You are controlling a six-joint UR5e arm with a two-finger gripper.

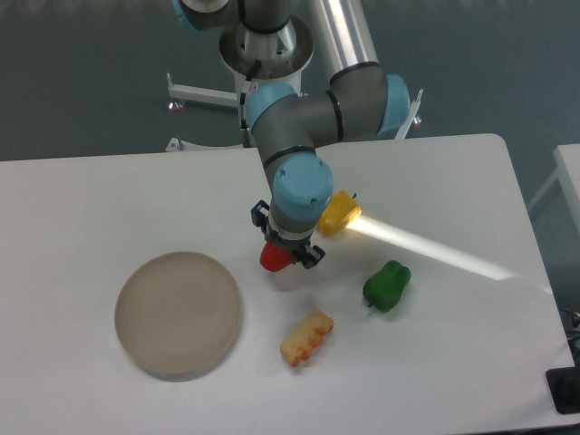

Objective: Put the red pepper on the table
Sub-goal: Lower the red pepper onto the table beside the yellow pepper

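The red pepper (274, 257) is small, glossy and bright red. It sits between the fingers of my gripper (283, 255), which is shut on it, near the middle of the white table (82, 199). Whether the pepper touches the tabletop I cannot tell. The arm's blue wrist hides the top of the pepper and most of the gripper. The pepper lies right of the beige plate and left of the yellow pepper.
A round beige plate (178, 314) rests at the front left. A yellow pepper (337, 214) lies just right of the wrist, a green pepper (386, 285) farther right, and an orange-yellow ridged toy (307, 337) in front. The arm's base (269, 82) stands behind the table.
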